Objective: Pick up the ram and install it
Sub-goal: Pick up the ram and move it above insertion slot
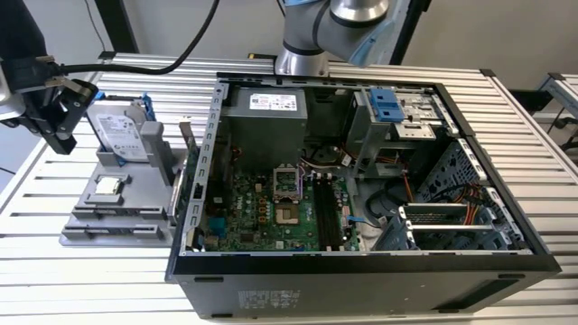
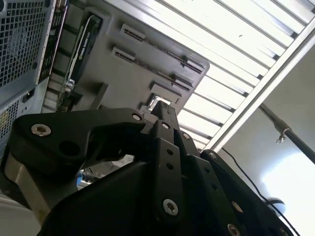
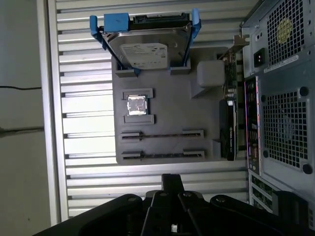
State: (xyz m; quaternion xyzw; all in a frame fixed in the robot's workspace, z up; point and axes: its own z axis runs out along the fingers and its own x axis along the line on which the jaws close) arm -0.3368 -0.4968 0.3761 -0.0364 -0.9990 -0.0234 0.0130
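Observation:
My black gripper (image 1: 59, 143) hangs shut and empty at the exterior view's left, beside the grey parts tray (image 1: 86, 233) and above the slatted table. Its fingertips (image 3: 172, 179) show pressed together in both wrist views. The ram appears edge-on as a thin dark strip (image 3: 162, 133) in the tray's slotted holders, with a second such strip (image 3: 162, 155) next to it. The gripper (image 2: 160, 111) is apart from both strips. The open computer case (image 1: 361, 265) lies at the exterior view's right of the tray, its motherboard memory slots (image 1: 329, 218) exposed.
On the tray stand a silver hard drive in a blue frame (image 1: 122, 132), a small square processor chip (image 1: 109, 184) and a dark expansion card (image 3: 229, 132) against the case wall. The arm's base (image 1: 302, 61) rises behind the case. Cables lie inside the case.

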